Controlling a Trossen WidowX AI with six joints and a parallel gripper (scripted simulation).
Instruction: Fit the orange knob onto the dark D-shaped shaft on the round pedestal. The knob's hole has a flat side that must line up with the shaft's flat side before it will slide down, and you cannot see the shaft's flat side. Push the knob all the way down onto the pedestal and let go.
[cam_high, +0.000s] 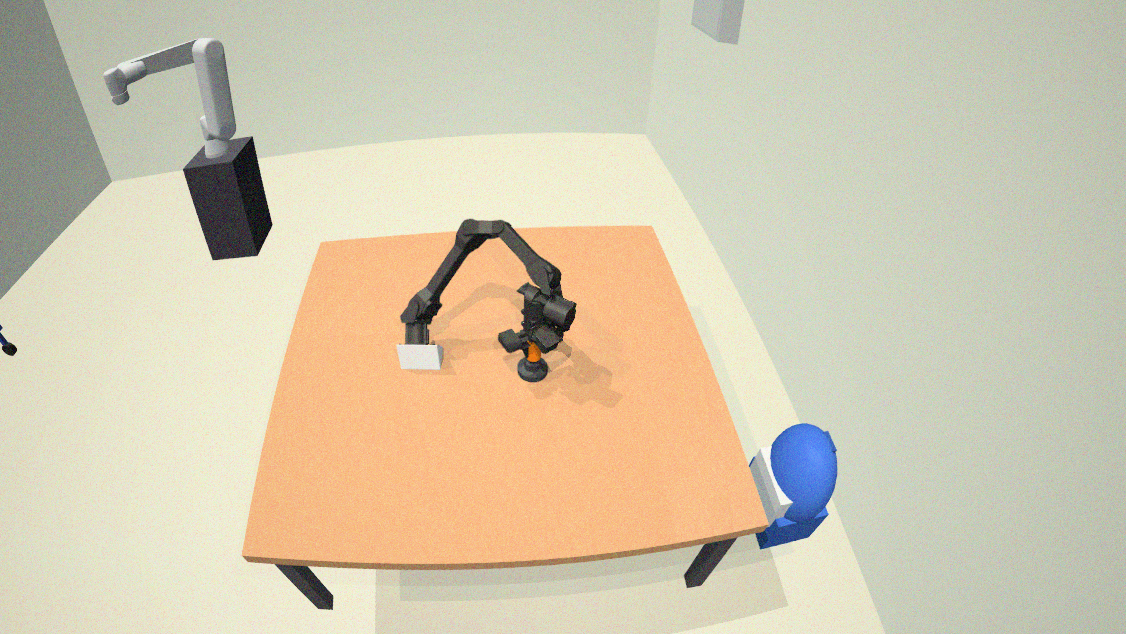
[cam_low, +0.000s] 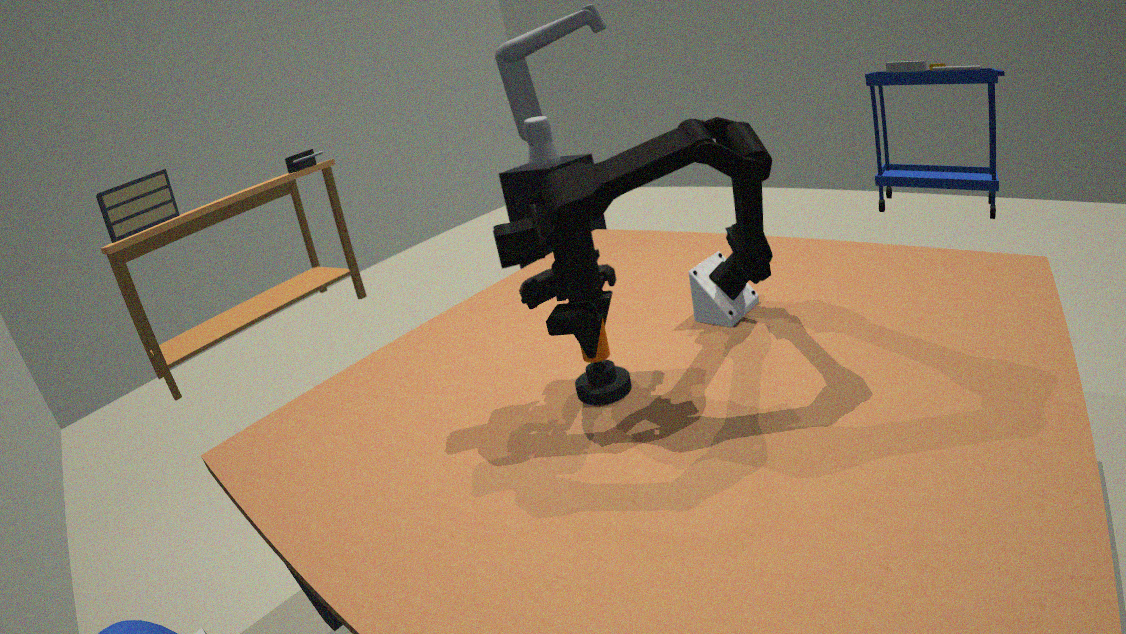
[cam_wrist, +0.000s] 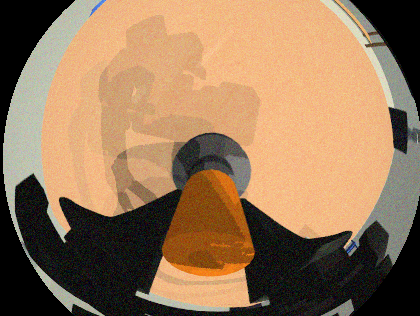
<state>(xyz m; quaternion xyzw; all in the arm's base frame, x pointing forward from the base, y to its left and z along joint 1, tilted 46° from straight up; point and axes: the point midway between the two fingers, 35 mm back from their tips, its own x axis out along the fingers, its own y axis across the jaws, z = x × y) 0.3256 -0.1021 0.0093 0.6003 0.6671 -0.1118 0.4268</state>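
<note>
The orange knob (cam_high: 534, 352) (cam_low: 605, 347) (cam_wrist: 209, 220) is upright between the fingers of my gripper (cam_high: 535, 345) (cam_low: 599, 338) (cam_wrist: 210, 200), which is shut on it. The knob is right above the middle of the dark round pedestal (cam_high: 532, 374) (cam_low: 603, 391) (cam_wrist: 241, 170). In the exterior view its lower end is at the top of the pedestal's raised dark middle, clear of the wide base. The shaft's flat side and the knob's hole are hidden. I cannot tell whether the shaft tip is inside the hole.
The wooden table (cam_high: 472, 472) (cam_low: 827, 511) carries the pedestal and the arm's white wedge-shaped base mount (cam_high: 419, 356) (cam_low: 706, 304). A blue chair (cam_high: 803, 472) stands at the table's right edge. Another grey arm (cam_high: 214, 90) stands on a black block beyond the table.
</note>
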